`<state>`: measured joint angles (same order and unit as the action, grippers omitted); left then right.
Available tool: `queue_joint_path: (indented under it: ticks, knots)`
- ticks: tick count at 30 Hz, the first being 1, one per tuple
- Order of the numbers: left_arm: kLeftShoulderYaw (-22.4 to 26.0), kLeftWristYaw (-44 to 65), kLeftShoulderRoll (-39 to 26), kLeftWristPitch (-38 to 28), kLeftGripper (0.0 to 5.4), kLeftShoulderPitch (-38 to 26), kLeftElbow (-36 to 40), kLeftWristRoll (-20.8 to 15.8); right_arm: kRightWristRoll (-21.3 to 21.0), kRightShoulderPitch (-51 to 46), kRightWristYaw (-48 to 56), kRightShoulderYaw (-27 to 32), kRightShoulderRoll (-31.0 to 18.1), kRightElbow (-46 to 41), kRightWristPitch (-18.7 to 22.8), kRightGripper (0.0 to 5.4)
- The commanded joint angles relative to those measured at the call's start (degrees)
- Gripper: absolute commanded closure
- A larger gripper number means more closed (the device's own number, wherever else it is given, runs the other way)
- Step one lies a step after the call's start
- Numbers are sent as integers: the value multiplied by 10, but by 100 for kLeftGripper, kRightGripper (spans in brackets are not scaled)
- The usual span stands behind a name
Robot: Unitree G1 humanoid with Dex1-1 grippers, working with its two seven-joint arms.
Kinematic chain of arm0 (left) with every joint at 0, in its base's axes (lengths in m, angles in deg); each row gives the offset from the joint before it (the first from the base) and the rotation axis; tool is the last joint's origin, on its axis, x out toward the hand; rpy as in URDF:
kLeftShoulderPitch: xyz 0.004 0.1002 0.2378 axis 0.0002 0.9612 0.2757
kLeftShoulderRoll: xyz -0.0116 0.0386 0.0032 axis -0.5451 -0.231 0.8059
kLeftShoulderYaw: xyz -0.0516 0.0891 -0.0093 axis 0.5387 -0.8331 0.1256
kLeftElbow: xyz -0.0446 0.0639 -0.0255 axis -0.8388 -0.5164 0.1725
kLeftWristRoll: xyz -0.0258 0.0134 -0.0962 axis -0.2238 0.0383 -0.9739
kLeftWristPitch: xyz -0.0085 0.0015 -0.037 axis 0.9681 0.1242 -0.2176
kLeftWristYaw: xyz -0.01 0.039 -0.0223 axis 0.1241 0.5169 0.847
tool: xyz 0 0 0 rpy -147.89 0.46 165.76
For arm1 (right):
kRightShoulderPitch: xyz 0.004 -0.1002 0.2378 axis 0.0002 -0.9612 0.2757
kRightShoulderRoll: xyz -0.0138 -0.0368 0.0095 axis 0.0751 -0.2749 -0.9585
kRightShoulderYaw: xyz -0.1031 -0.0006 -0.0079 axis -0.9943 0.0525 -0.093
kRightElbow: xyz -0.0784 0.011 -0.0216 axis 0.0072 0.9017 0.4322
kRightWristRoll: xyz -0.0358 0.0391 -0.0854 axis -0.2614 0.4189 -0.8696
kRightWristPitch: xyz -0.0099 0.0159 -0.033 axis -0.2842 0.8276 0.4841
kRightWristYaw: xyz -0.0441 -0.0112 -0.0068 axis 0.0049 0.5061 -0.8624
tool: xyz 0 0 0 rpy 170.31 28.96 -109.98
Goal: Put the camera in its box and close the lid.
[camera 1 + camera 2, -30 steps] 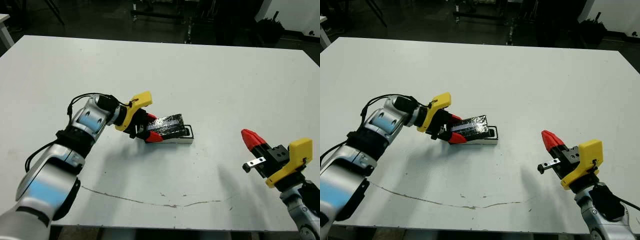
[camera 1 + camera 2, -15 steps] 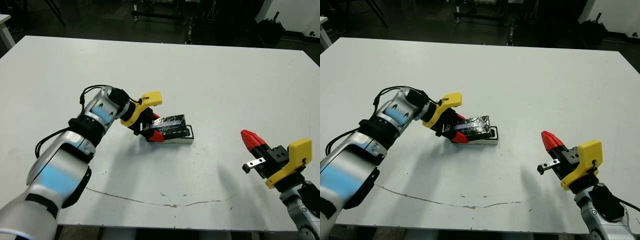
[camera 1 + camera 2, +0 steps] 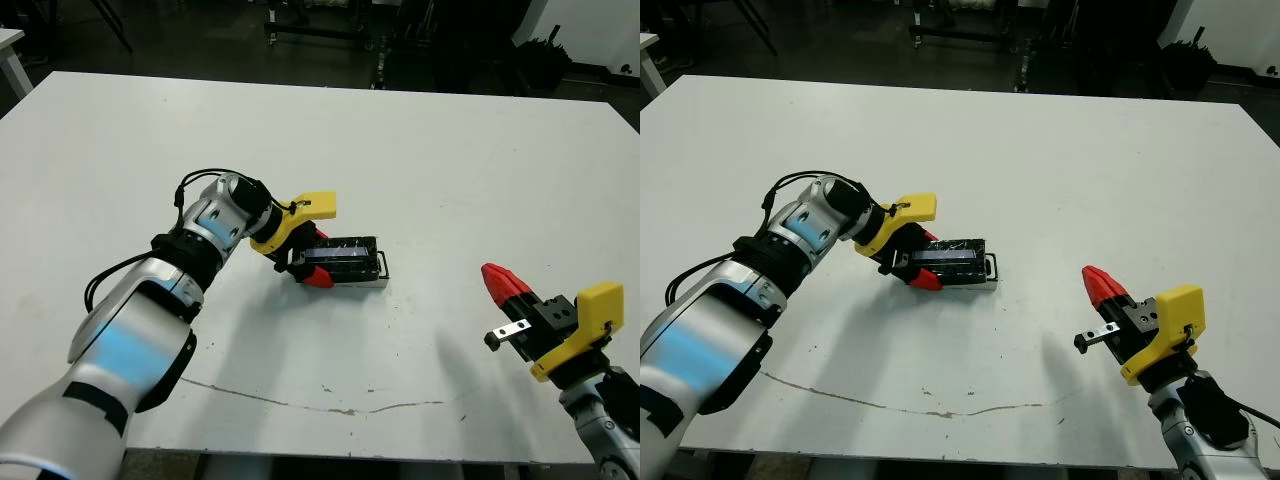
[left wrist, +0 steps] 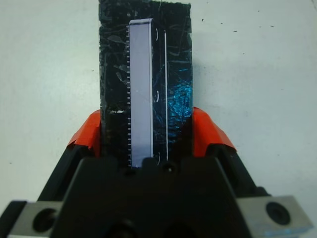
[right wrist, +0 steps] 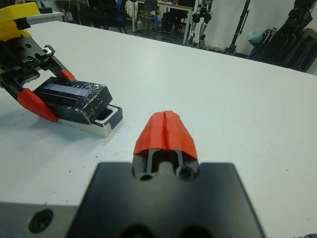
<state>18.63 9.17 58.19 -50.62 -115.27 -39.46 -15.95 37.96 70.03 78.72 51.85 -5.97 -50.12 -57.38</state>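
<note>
The lid (image 3: 343, 249), a glossy black slab, lies nearly level on top of the box (image 3: 372, 279), whose white wall and one end stick out beneath it. My left gripper (image 3: 310, 262) is shut on the lid's near end, one red finger (image 4: 205, 131) pressed on each long edge. In the right wrist view the lid (image 5: 74, 94) covers most of the box (image 5: 108, 120). The camera is hidden. My right gripper (image 3: 497, 279) hangs shut and holds nothing, off to the right of the box.
A thin dark crack line (image 3: 330, 405) runs across the white table near its front edge. Dark floor and equipment lie beyond the table's far edge (image 3: 320, 85).
My left gripper has moved right and turned, bringing the lid from a tilt down to nearly flat over the box. The right arm has stayed put.
</note>
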Motion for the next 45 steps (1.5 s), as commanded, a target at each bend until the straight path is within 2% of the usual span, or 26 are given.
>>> queue_joint_path:
  ticks: [1, 14, 18, 28, 32, 34, 41, 45]
  knots:
    - [-6, -23, 40, 9, 228, 26, -15, 12, 5, -6, -2, 7, -3, -2, 0, 540]
    - [4, -33, 86, -5, 228, 15, -38, 14, 6, -5, 1, 10, -7, -2, -2, 540]
    - [3, -41, 101, 12, 228, 10, -40, 18, -3, -7, -4, 12, -9, -8, -3, 540]
    - [-6, -50, 111, 19, 228, 12, -39, 42, 4, -8, -1, 21, -5, -6, -6, 540]
    - [-3, -71, 113, 46, 228, 19, -34, 47, 6, -9, -3, 23, -3, -10, -1, 540]
    - [-9, -73, 108, 29, 188, 27, -26, 52, 11, -9, -2, 24, -1, -9, 0, 540]
    - [-20, -92, 91, -11, 101, 45, -14, 65, 8, -11, 0, 21, -2, -3, -12, 540]
    - [-18, -95, 87, -7, 50, 45, -16, 63, 10, -11, 0, 21, -3, -3, -11, 540]
